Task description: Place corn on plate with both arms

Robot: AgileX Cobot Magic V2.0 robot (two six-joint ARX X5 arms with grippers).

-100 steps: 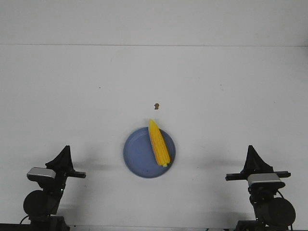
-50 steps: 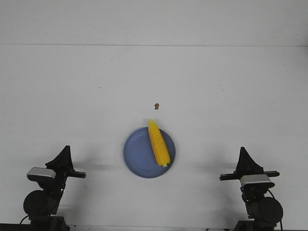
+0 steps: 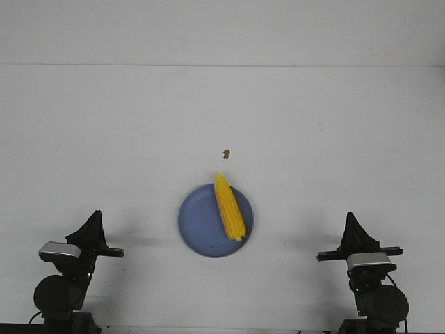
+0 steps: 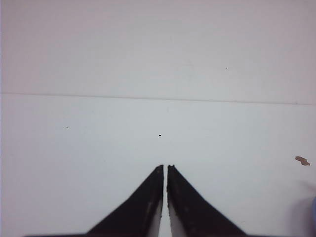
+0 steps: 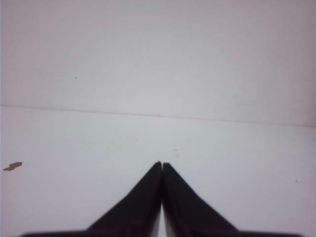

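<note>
The yellow corn lies on the right half of the blue plate in the middle of the white table, its pointed tip reaching past the far rim. My left gripper is at the near left, well away from the plate, shut and empty; in the left wrist view its fingertips are nearly together. My right gripper is at the near right, also apart from the plate, shut and empty; it shows closed in the right wrist view. The wrist views do not show the corn.
A tiny brown speck lies on the table just beyond the plate; it also shows in the left wrist view and in the right wrist view. The table's far edge meets a white wall.
Between one second and half a second ago my right arm shifted a little to the left and down; since then it has held still. The left arm, corn and plate have not moved.
</note>
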